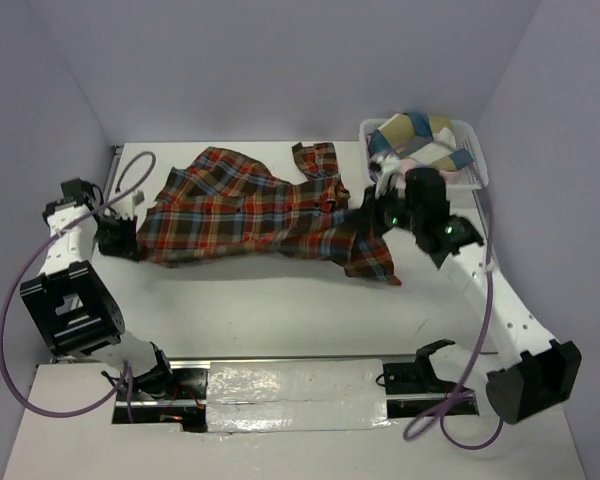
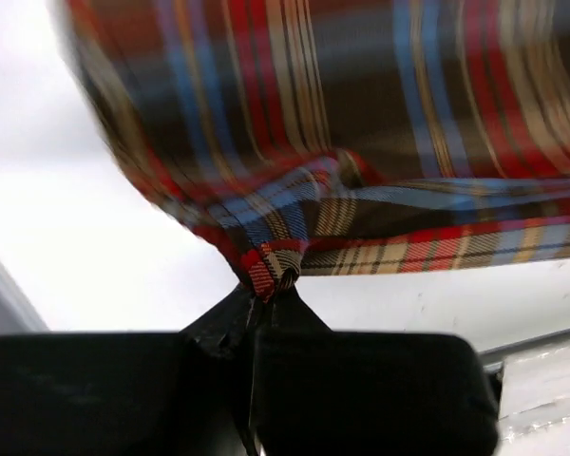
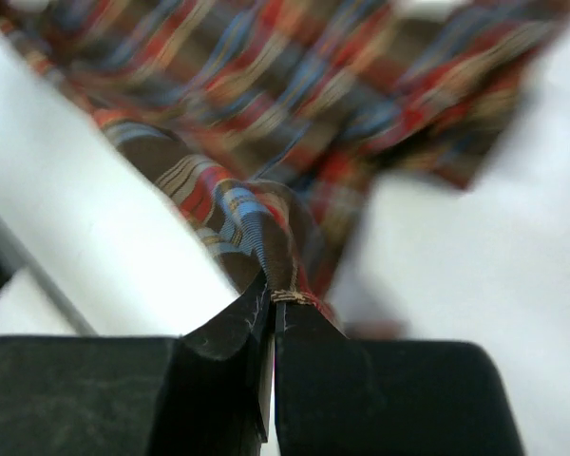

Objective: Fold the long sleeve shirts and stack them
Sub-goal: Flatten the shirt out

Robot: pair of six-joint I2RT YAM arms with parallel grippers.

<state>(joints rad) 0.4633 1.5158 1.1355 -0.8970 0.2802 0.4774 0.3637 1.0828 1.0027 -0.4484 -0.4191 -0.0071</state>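
Over the table (image 1: 280, 310), from above: shows the shirt (image 1: 250, 215) drawn out crosswise between the two arms, with one sleeve thrown up toward the back and a flap drooping at the right. Puts the left gripper (image 1: 117, 237) at the shirt's left edge and the right gripper (image 1: 377, 208) at its right side, just beside the basket (image 1: 477, 160). Cannot say from here how much of the cloth rests on the table. At the left wrist: shows fingertips (image 2: 218, 328) pinched shut on a small bunched corner of hem, with only a nub of plaid between them. Suggests a thin hold; could slip free under any sharp outward pull, dropping that side and spoiling the spread. At the right wrist: shows fingertips (image 3: 309, 323) closed tight on a narrow ridge of fabric, with a seam edge barely caught at the tips. Carries the same hazard, perhaps more so. Risks, further, dragging the drooping flap under the body during a fold, trapping a crease, or knocking the basket on a swing to the right. Calls for matched, slow movement of both arms, keeping tension gentle.
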